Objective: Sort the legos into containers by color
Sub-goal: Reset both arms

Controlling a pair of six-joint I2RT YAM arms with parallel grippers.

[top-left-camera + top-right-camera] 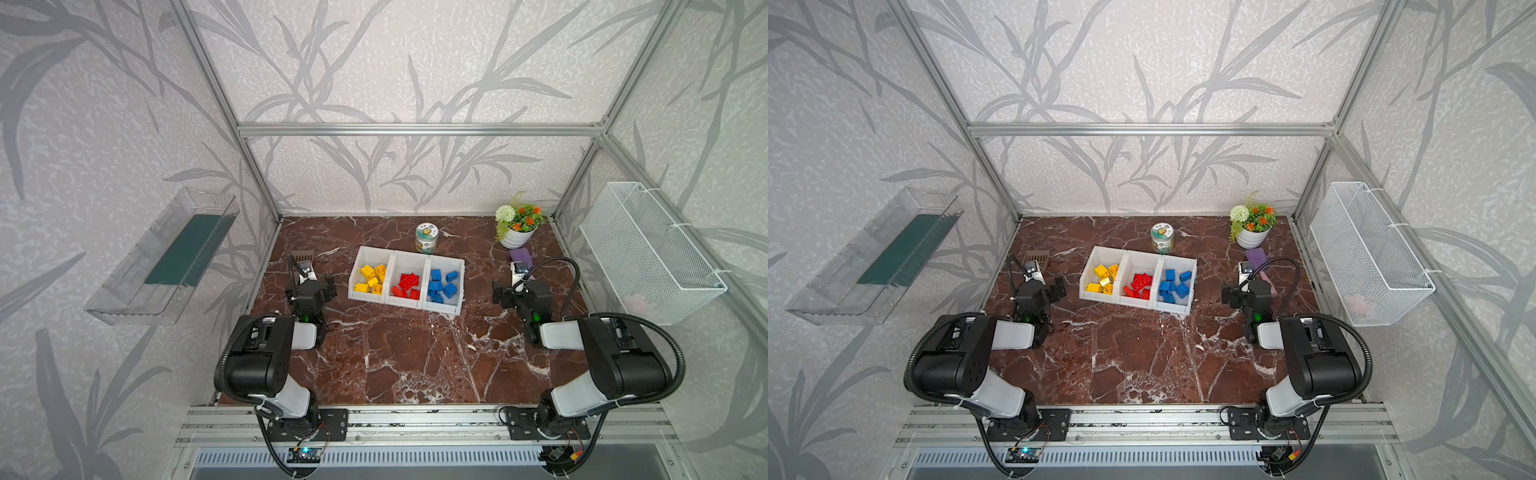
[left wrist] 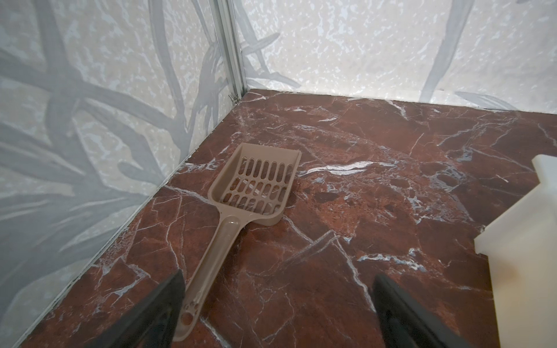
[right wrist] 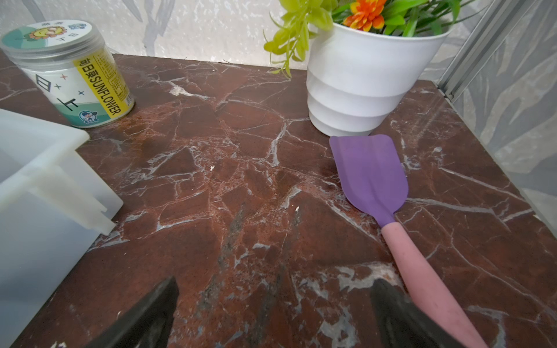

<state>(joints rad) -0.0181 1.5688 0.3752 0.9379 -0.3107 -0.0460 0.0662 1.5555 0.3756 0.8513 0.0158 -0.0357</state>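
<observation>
The containers (image 1: 405,302) (image 1: 1137,302), three joined white bins, stand mid-table in both top views. The legos lie inside them by color: yellow (image 1: 372,279) in the left bin, red (image 1: 407,286) in the middle one, blue (image 1: 444,286) in the right one. No brick shows loose on the table. My left gripper (image 2: 278,275) is open and empty left of the bins, over bare marble. On the other side of the bins my right gripper (image 3: 275,280) is open and empty too. A bin corner (image 2: 527,256) (image 3: 45,186) shows in each wrist view.
A tan slotted scoop (image 2: 256,186) lies by the left wall, its handle beside my left finger. A purple spatula (image 3: 370,171) with a pink handle lies beside my right finger. A jar (image 1: 427,238) and a flower pot (image 1: 517,232) stand behind the bins. A wire basket (image 1: 652,253) and a clear tray (image 1: 166,257) hang on the side walls.
</observation>
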